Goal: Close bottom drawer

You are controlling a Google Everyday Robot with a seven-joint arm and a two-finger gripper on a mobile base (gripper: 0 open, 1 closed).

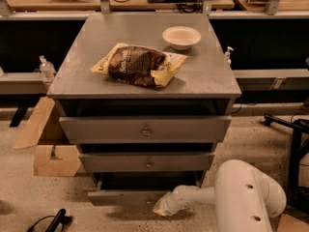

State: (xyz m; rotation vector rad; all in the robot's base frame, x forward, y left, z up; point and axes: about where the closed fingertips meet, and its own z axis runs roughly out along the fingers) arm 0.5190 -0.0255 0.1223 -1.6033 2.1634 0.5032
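Camera view: a grey cabinet (pixel 145 129) fills the middle. Its bottom drawer (pixel 123 197) is at 6 o'clock, pulled partly out, with a dark gap above its low flat front. The tool (pixel 161 208) is down just right of the middle of that front, touching or just beside it. I cannot tell whether it is wide or narrow. The white arm (pixel 246 197) reaches in from 4 o'clock. On the top surface (pixel 203 76) lies a snack bag (pixel 137 65), and a bowl (pixel 181 36) sits toward 1 o'clock of it. A cardboard box (pixel 53 156) stands on the floor at 9 o'clock.
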